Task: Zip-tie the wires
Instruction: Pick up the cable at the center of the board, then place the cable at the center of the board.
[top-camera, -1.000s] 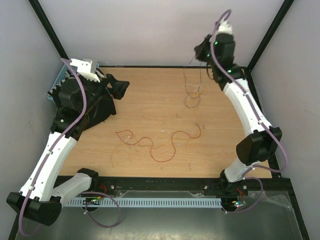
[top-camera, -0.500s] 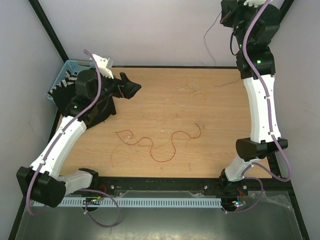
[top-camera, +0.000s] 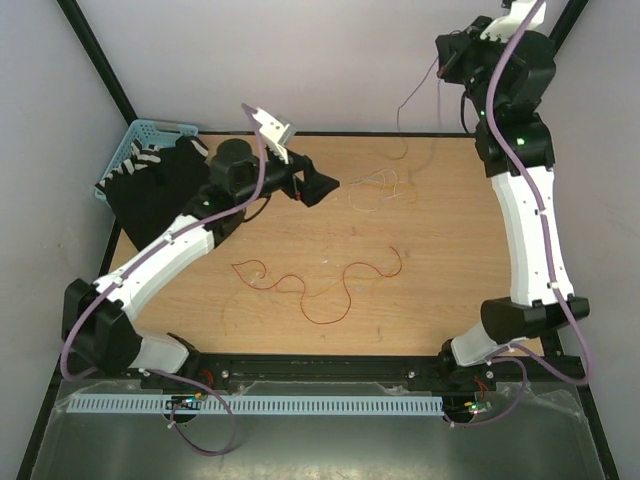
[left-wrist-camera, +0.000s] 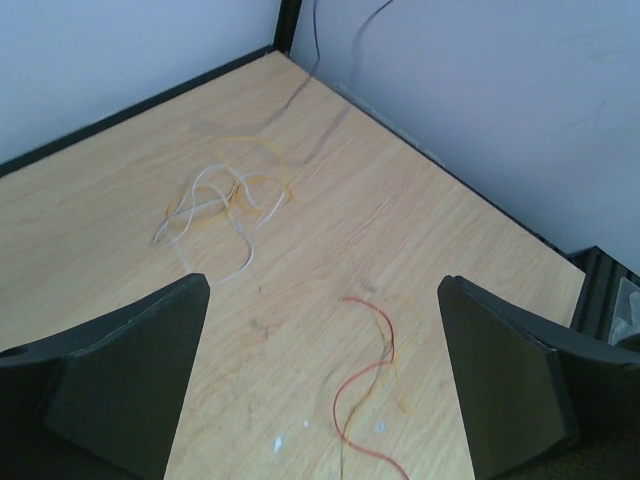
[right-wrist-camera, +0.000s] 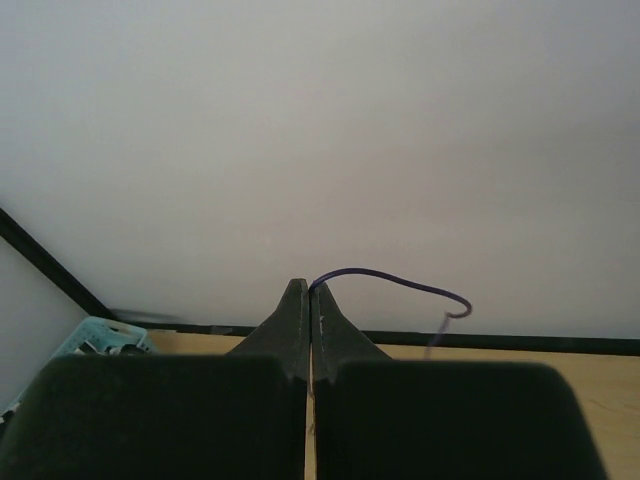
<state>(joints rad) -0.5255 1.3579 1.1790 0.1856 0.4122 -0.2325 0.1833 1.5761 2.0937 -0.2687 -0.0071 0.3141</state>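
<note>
Wooden table (top-camera: 440, 290); left arm (top-camera: 170, 250) stretched well above it, right arm (top-camera: 525, 200) raised high at the far right corner. On the left arm, left gripper (left-wrist-camera: 322, 300) spread wide, holding nothing. The pale tangle of wires (left-wrist-camera: 225, 200) lies on the table just beyond it, and a red-orange strand (left-wrist-camera: 368, 385) lies nearer, seen between its fingers. Up high, right gripper (right-wrist-camera: 309, 292) pinched tight on one dark strand (right-wrist-camera: 380, 273), which dangles toward the table.

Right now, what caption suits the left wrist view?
Open left gripper hovers above the wooden table, facing a pale wire tangle, a red wire nearer, a dark strand dangling beyond.
</note>
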